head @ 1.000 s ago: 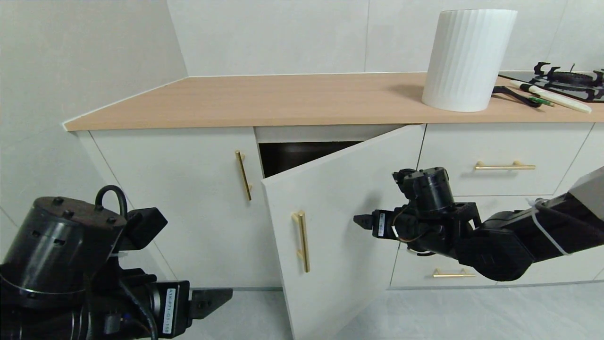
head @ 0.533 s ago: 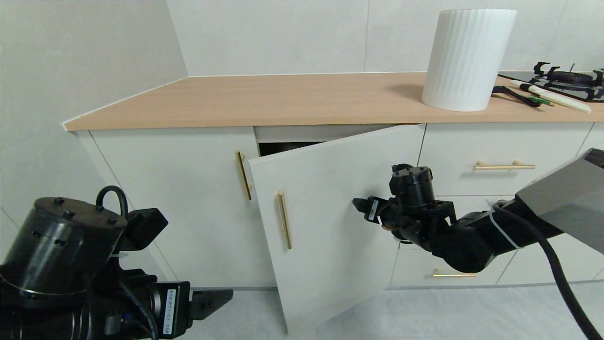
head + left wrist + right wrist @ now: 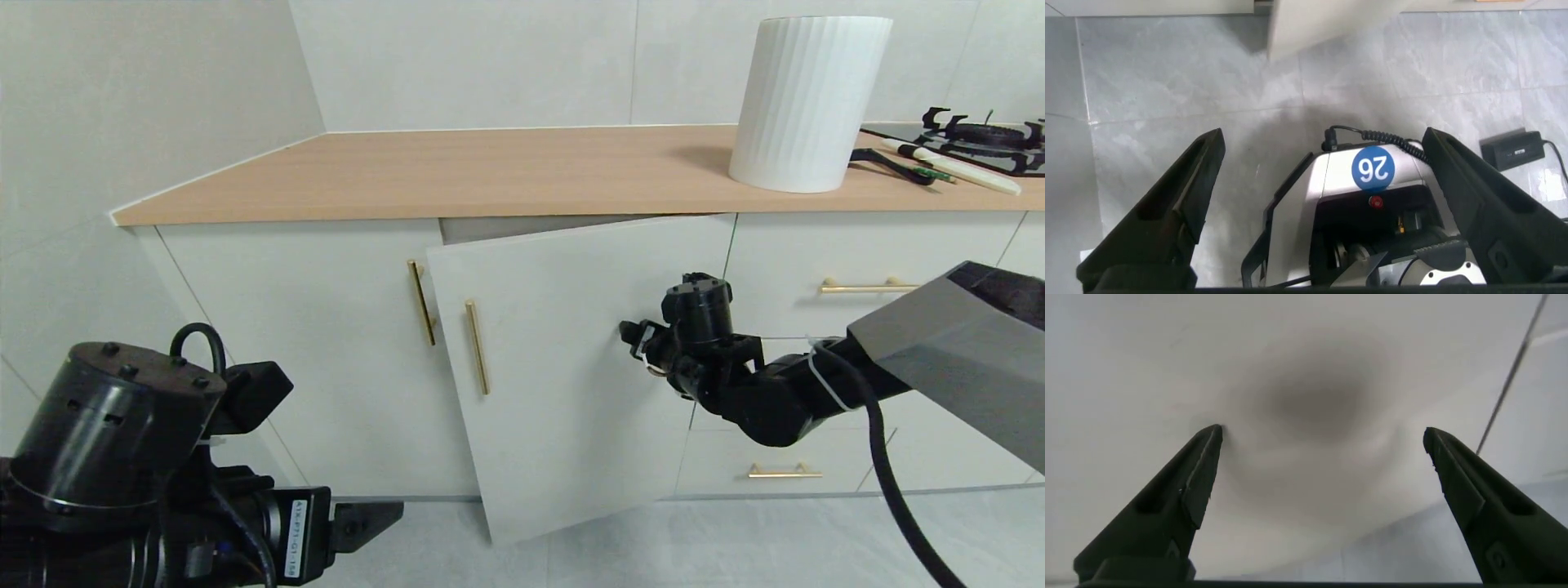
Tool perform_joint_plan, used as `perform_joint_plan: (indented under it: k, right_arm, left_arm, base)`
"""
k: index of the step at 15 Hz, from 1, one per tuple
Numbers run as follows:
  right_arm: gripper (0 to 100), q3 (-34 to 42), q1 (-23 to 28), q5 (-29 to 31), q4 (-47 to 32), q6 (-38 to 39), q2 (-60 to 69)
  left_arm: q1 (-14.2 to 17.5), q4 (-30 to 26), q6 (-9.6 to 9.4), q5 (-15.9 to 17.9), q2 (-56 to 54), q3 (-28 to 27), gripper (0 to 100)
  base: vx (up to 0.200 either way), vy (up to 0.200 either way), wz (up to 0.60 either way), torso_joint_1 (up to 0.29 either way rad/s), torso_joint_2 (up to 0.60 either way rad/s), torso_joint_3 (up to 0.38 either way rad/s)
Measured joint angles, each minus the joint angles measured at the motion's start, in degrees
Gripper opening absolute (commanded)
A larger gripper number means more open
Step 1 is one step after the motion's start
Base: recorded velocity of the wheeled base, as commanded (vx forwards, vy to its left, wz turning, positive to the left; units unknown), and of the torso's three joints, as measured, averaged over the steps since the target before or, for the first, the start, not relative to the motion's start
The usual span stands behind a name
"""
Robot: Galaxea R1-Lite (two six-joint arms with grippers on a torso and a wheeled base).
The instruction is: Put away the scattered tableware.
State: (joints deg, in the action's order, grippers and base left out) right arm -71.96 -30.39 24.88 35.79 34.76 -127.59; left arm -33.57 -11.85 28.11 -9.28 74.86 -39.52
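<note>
Right claw [image 3: 633,336] stands open, fingers spread wide, its tips at the face of the white flat-panel cabinet door [image 3: 563,392], which hangs slightly ajar under the light wooden countertop [image 3: 457,175]; a slim brass bar handle [image 3: 476,347] runs upright near the door's free edge. Left claw [image 3: 1323,143] is likewise spread open, low over the grey tiled floor [image 3: 1167,73]. Toward the countertop's right end, just beside the tall white ribbed cylinder [image 3: 808,102], lie a black-handled utensil [image 3: 894,165] and a long white-handled utensil [image 3: 955,167]
</note>
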Motion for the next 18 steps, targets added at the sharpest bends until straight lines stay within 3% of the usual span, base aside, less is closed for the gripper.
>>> perform_joint_plan:
  k: [11,16,18]
  right_arm:
    - [100,-7.97,2.23,9.79,1.73,-0.41,-7.03]
    - [100,-8.02,2.45,9.8,1.93,-0.07,-7.14]
    - [100,-3.95,2.26,6.02,1.97,0.0,-4.44]
  left_arm:
    - [0.09,-0.02,0.1,0.0,0.05,-0.05,100]
    - [0.09,-0.02,0.07,0.0,0.05,-0.05,100]
    - [0.09,-0.02,0.1,-0.02,0.0,0.0,100]
  base:
    - [0.0,0.0,0.0,0.0,0.0,0.0]
    - [0.0,0.0,0.0,0.0,0.0,0.0]
    - [0.0,0.0,0.0,0.0,0.0,0.0]
